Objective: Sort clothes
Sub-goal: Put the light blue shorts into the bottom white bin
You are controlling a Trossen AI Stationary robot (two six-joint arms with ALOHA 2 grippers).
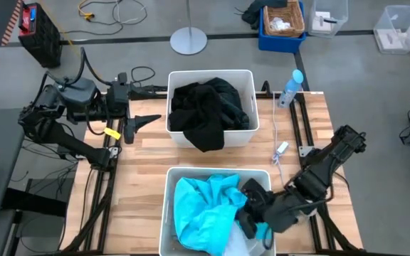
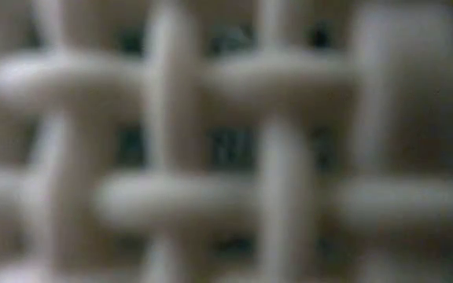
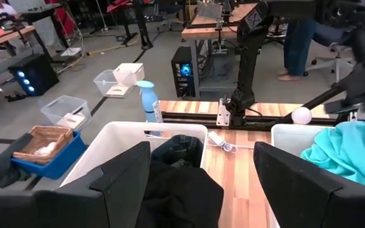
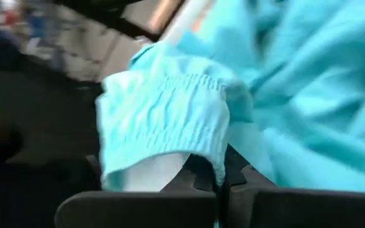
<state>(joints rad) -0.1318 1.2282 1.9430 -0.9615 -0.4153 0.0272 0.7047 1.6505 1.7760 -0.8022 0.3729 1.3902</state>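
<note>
Right hand (image 1: 256, 226) grips turquoise garment (image 4: 170, 120) at the near bin (image 1: 168, 213); left hand (image 3: 201, 183) open beside black clothes (image 1: 208, 107); no legible writing.

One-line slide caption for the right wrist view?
Right pincer shut on the turquoise garment's elastic cuff.

Low view: filled by a blurred white woven lattice (image 2: 226, 141), pressed close to the lens; nothing of the table or arms shows.
Right gripper (image 1: 256, 226): its fingertips are buried under the turquoise garment (image 4: 170, 114), which drapes over them.
Near bin (image 1: 168, 213): cut off by the picture's lower edge, just beside the right gripper.
Background behind the turquoise cuff: blurred, unreadable.
Black clothes (image 3: 182, 190): partly hidden behind the left gripper's fingers (image 3: 128, 174).
</note>
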